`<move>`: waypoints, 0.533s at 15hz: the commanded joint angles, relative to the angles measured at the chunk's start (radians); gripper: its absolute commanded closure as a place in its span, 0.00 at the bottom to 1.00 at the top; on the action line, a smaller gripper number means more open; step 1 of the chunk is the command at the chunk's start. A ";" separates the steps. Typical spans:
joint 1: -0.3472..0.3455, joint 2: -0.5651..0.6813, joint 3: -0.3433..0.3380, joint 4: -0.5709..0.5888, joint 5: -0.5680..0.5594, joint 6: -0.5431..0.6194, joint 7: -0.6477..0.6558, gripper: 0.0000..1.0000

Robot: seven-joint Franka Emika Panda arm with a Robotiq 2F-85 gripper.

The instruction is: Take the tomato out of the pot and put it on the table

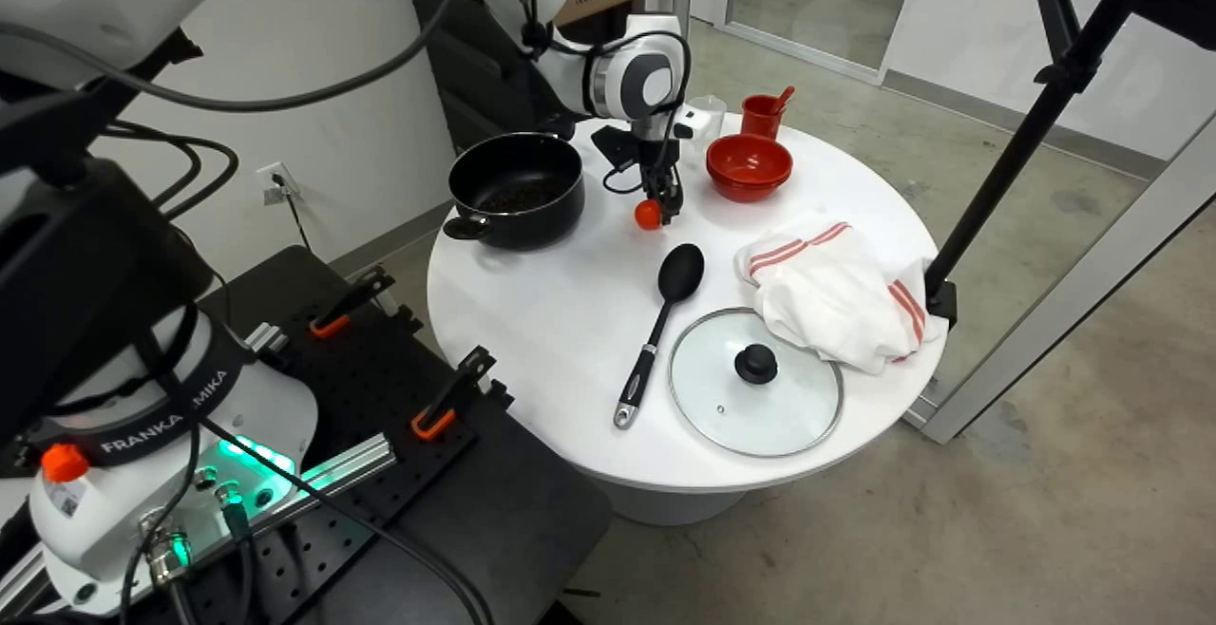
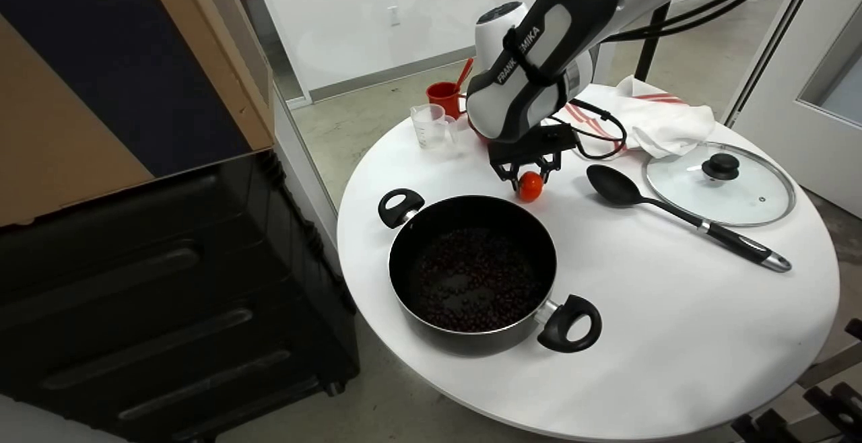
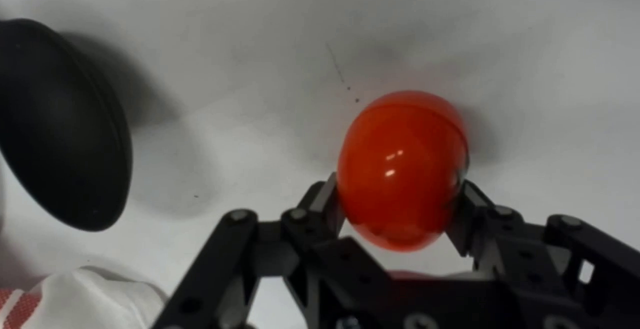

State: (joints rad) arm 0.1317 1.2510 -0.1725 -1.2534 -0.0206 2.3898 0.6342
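The tomato [image 1: 648, 215] is a shiny red-orange ball between my fingertips. It also shows in an exterior view [image 2: 530, 186] and in the wrist view [image 3: 402, 164]. My gripper [image 3: 400, 189] is shut on it, with a finger against each side. The tomato is outside the pot, low at the white table [image 2: 673, 335]; I cannot tell whether it touches the top. The black pot [image 2: 465, 343] stands on the table beside the gripper, with small dark beans inside. The pot also shows in an exterior view [image 1: 537, 226] and is out of the wrist view.
A black spoon [image 1: 680, 274] lies near the tomato; it shows in the wrist view [image 3: 60, 129]. The glass lid [image 1: 703, 388] and a white towel [image 1: 826, 293] lie beyond it. Red bowls [image 1: 749, 169], a red cup [image 1: 760, 117] and a clear measuring cup [image 2: 431, 126] stand behind the gripper.
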 commanded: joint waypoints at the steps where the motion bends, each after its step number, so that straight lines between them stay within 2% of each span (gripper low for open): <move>1: 0.005 -0.002 0.011 -0.011 0.016 0.012 -0.006 0.23; 4: 0.008 -0.005 0.019 -0.012 0.017 0.009 -0.009 0.02; 8: 0.009 -0.028 0.043 -0.028 0.029 0.011 -0.015 0.00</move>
State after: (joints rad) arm 0.1374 1.2517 -0.1454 -1.2548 -0.0188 2.3908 0.6341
